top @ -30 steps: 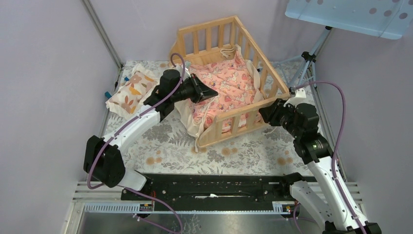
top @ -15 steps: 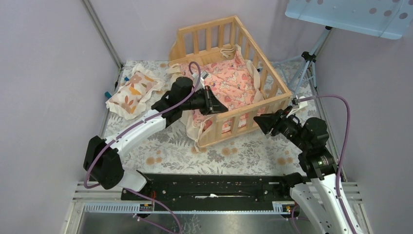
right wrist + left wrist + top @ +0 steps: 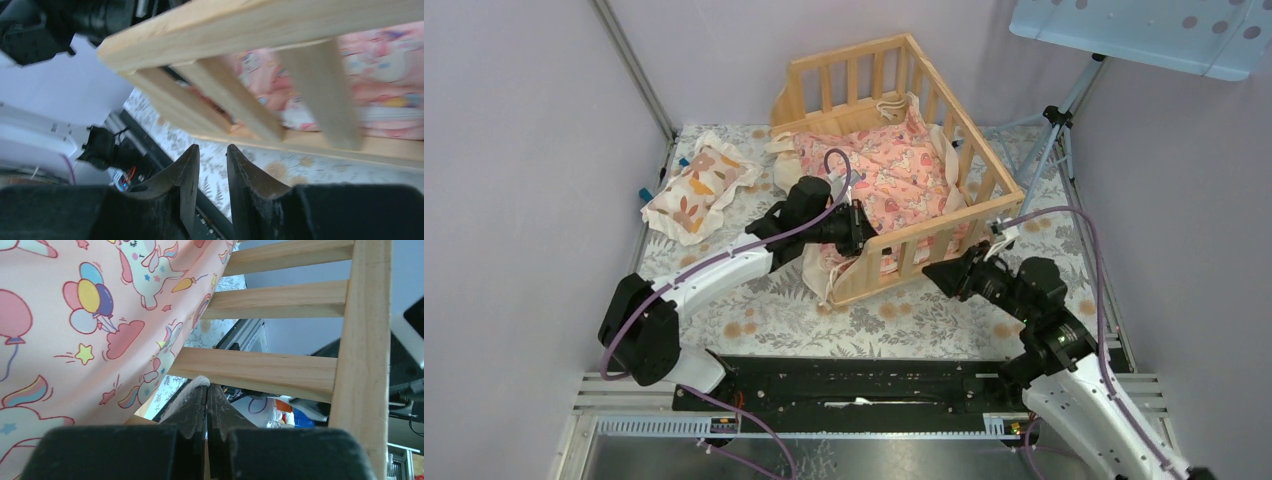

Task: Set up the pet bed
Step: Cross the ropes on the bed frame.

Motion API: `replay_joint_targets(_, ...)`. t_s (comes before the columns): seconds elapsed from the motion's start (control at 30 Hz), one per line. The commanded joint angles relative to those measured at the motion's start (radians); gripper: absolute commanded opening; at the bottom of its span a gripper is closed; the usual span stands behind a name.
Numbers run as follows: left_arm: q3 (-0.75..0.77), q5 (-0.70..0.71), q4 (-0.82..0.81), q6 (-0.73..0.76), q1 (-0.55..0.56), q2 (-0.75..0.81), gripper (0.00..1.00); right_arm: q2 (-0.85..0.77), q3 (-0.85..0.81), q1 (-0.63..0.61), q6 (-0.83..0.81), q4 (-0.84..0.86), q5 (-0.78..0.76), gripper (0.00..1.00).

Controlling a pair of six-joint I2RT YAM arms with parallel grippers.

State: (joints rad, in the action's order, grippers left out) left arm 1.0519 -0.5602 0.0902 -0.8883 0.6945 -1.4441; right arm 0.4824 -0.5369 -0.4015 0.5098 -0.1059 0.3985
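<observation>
I see the pale, slat-railed pet bed [image 3: 849,52] at twelve o'clock. My left jaws are pressed together, right jaws slightly spread.

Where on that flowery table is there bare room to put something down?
The widest bare stretch of table lies between the pet bed and the arm bases. A smaller patch sits between the pillow and the left arm. Crowded: the bed's near rail, where the left gripper and right gripper sit.
</observation>
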Motion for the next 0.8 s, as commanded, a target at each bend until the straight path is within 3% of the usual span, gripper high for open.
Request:
replay_joint_targets(0.0,-0.017,-0.015,-0.03,0.022,0.02,0.004,0.0,0.053,-0.004,-0.296,0.01,0.095,-0.321,0.34)
replay_joint_targets(0.13,-0.021,-0.014,-0.057,0.002,0.023,0.007,0.0,0.136,0.003,-0.643,0.009,0.197,-0.782,0.35)
replay_joint_targets(0.23,-0.041,0.001,-0.099,-0.029,0.027,0.02,0.0,0.158,0.039,-0.791,0.063,0.298,-1.024,0.34)
replay_joint_targets(0.4,-0.112,0.027,-0.245,-0.13,0.04,0.048,0.0,0.204,0.095,-0.829,0.244,0.428,-1.166,0.25)
replay_joint_targets(0.63,-0.167,0.051,-0.397,-0.22,0.065,0.069,0.0,0.222,0.127,-0.83,0.444,0.465,-1.285,0.29)
replay_joint_targets(0.77,-0.156,0.031,-0.398,-0.22,0.079,0.055,0.0,0.237,0.144,-0.829,0.512,0.488,-1.277,0.35)
